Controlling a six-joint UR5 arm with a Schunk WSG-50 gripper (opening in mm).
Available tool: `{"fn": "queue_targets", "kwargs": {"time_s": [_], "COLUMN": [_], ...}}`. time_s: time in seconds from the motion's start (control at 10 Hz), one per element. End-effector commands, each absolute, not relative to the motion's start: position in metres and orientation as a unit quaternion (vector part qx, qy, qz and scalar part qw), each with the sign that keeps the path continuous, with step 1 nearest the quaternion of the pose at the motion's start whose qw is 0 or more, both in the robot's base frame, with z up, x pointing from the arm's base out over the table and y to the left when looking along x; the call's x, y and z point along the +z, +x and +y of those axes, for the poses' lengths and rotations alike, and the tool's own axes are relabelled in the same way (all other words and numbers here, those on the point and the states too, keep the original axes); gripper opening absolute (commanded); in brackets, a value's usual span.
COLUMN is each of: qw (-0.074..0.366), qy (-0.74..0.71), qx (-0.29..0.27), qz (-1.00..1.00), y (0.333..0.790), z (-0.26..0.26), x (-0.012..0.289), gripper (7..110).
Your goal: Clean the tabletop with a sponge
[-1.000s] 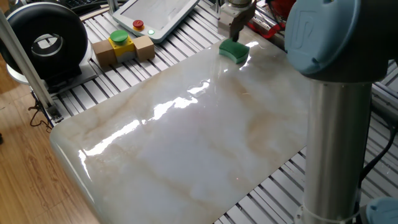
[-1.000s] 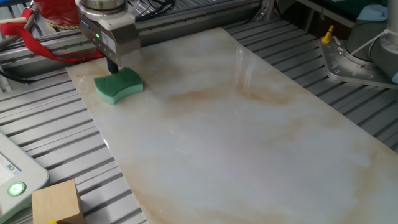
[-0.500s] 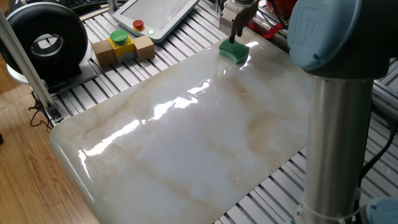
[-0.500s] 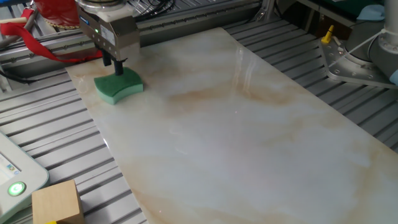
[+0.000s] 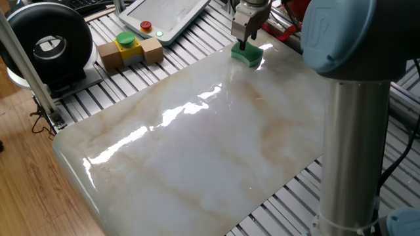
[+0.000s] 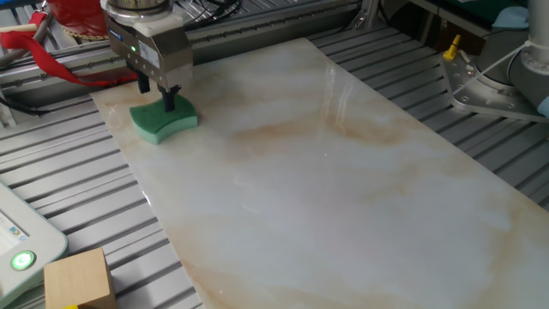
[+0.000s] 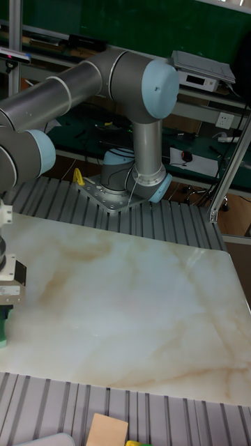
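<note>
The green sponge (image 6: pixel 163 120) lies flat near a corner of the marble tabletop (image 6: pixel 343 197). It also shows at the tabletop's far end (image 5: pixel 248 54) in one fixed view and at the left edge (image 7: pixel 3 329) in the tall view. My gripper (image 6: pixel 157 93) hangs straight down over the sponge's far edge. Its two dark fingers stand apart, and one fingertip (image 6: pixel 169 102) reaches the sponge's back rim. The gripper (image 5: pixel 243 44) looks open and grips nothing. The tabletop (image 5: pixel 197 151) is glossy and bare apart from the sponge.
Two wooden blocks with a yellow-and-green button (image 5: pixel 128 47) between them and a white pendant (image 5: pixel 164 16) sit on the ribbed aluminium frame (image 5: pixel 98 98) beside the slab. A black round device (image 5: pixel 46 42) stands at the left. My arm's column (image 5: pixel 354 131) rises at the right.
Two fingers now show apart over the sponge's far edge, where only one dark finger showed a second ago. The sponge has not moved.
</note>
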State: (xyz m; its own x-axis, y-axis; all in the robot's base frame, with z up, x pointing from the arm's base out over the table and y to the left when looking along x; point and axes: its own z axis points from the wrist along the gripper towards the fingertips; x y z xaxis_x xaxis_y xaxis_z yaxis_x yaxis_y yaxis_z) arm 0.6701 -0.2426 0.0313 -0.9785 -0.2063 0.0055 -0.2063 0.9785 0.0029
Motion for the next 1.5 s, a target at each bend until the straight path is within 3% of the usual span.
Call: {"fn": "queue_targets", "kwargs": {"time_s": [0.0,1.4], "qw": [-0.006,0.024], "qy": [0.119,0.050], "qx": [-0.013,-0.004], "qz": [-0.993,-0.998], "y": [0.679,0.666], "z": [-0.237,-0.239], "x": [0.022,0.011], "gripper": [88,88]}}
